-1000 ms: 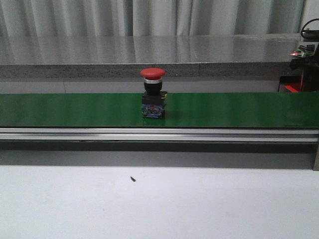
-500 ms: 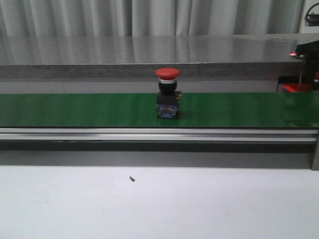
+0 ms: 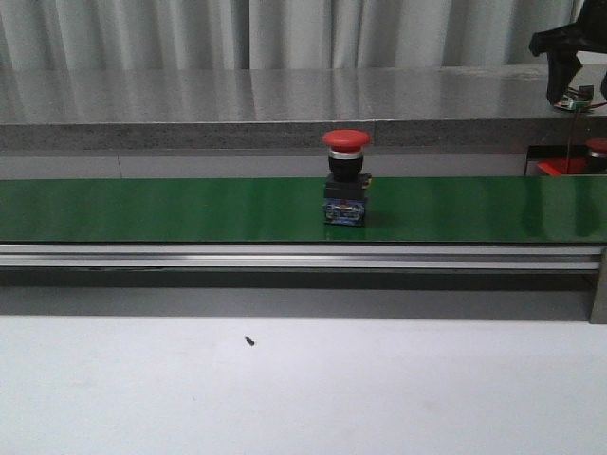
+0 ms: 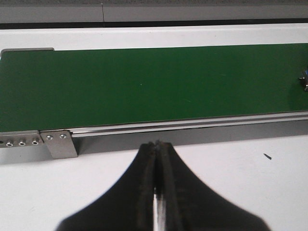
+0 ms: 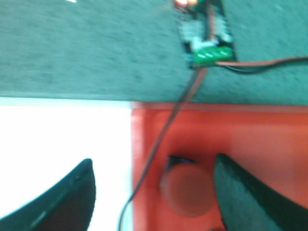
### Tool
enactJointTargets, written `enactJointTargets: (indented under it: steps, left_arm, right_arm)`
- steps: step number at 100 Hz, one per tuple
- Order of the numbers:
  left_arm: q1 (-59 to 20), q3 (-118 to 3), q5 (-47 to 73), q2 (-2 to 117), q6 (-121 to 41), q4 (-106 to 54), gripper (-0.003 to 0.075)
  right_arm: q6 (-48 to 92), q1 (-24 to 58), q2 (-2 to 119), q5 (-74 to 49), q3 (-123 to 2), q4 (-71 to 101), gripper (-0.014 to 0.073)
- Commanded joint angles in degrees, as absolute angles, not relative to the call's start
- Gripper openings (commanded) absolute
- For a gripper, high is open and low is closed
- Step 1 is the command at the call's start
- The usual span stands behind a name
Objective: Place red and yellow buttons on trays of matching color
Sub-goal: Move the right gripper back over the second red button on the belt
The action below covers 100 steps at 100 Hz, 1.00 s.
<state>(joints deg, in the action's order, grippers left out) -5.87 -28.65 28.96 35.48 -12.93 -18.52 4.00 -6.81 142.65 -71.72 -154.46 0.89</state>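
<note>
Lift right tool (image 5: pixel 154 192), spread wide and empty over red button (image 5: pixel 185 187) on red tray (image 5: pixel 269 144), straight up; left tool (image 4: pixel 156 149) clenched.

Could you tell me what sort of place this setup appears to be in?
Probably a lab mock-up of a sorting line: a red button stands on a green conveyor belt with an aluminium rail, a grey counter and curtains behind, and a red tray lies under the right gripper.
</note>
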Motion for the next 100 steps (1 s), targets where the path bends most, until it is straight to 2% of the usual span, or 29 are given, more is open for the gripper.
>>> enactJointTargets:
  steps: [1,57,100]
  left_arm:
    - [-6.35,-30.28,25.18,35.38,-12.78,-19.68,-0.0020]
    - [-6.35,-30.28,25.18,35.38,-12.78,-19.68,-0.0020]
    - [-6.35,-30.28,25.18,35.38,-12.78,-19.68,-0.0020]
  right_arm:
    - [3.86,-6.69,134.97,-76.63,-153.00,0.94,0.0519]
    - [0.00,-3.07,103.99,-76.45,-115.50,0.74,0.0519]
    - [-15.41,6.72,88.93,-76.45,-100.85,0.00,0.0519]
